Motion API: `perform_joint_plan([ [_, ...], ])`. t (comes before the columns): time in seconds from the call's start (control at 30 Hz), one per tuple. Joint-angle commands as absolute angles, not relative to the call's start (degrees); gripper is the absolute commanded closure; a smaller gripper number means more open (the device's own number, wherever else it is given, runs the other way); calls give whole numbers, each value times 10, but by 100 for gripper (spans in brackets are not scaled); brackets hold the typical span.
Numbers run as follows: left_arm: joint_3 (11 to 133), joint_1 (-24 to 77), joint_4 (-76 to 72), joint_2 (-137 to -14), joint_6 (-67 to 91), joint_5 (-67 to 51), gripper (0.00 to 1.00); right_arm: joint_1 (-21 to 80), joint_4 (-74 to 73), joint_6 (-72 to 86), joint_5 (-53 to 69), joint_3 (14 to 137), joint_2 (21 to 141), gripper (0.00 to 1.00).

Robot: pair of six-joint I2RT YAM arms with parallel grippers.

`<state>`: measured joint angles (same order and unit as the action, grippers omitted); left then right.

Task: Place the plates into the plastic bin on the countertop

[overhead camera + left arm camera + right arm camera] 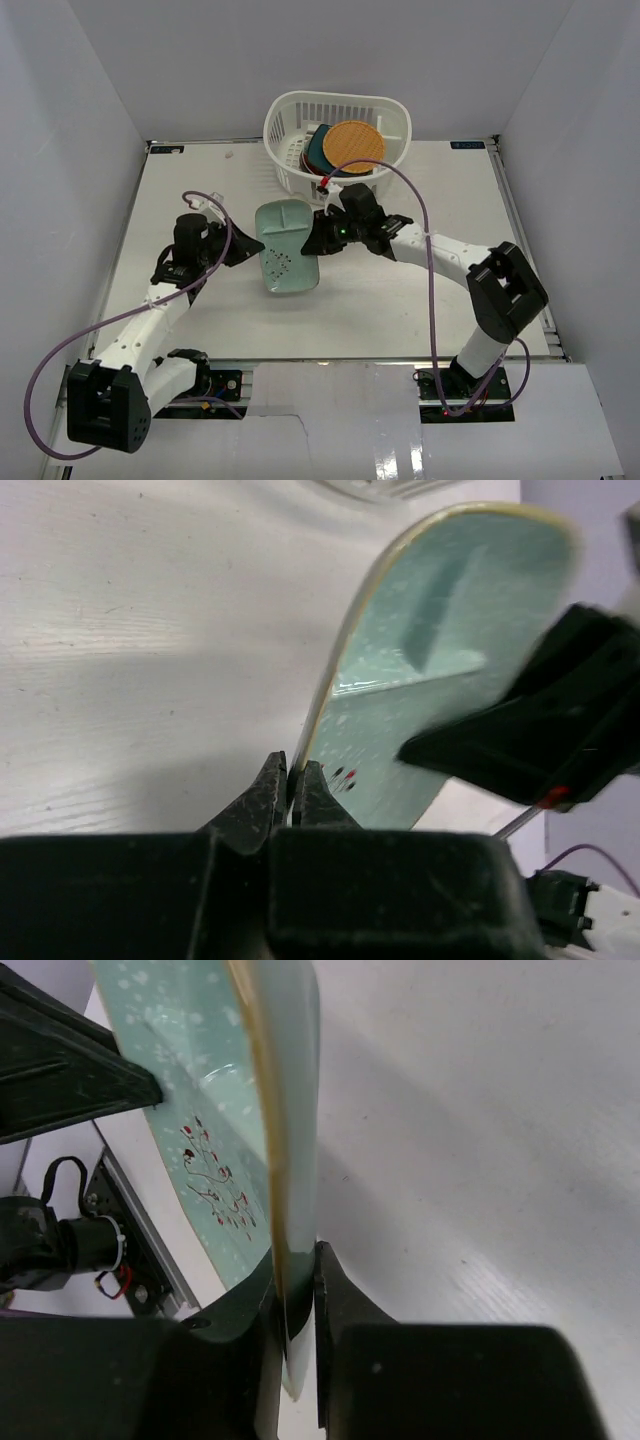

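A pale green oblong plate is held tilted above the countertop between both arms. My left gripper is shut on its left rim; in the left wrist view the rim of the plate is pinched between the gripper's black fingers. My right gripper clamps the opposite rim; in the right wrist view the brown-edged plate sits between the closed fingers of that gripper. The white plastic bin stands at the back and holds an orange woven plate on dark teal plates.
Pale grey walls enclose the countertop on three sides. The right arm's purple cable loops over the table's right half. The bin sits just behind the right gripper. The arm bases stand at the near edge.
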<state>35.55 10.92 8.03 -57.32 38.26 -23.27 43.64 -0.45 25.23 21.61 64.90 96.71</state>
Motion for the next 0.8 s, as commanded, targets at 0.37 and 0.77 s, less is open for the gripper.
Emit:
perform_joint_plan([
  [0.37, 503, 196, 113, -516, 215, -107, 2, 261, 18, 286, 246, 811, 904, 92],
  [0.77, 461, 243, 100, -485, 185, -59, 2, 110, -58, 388, 262, 1163, 1207, 92],
])
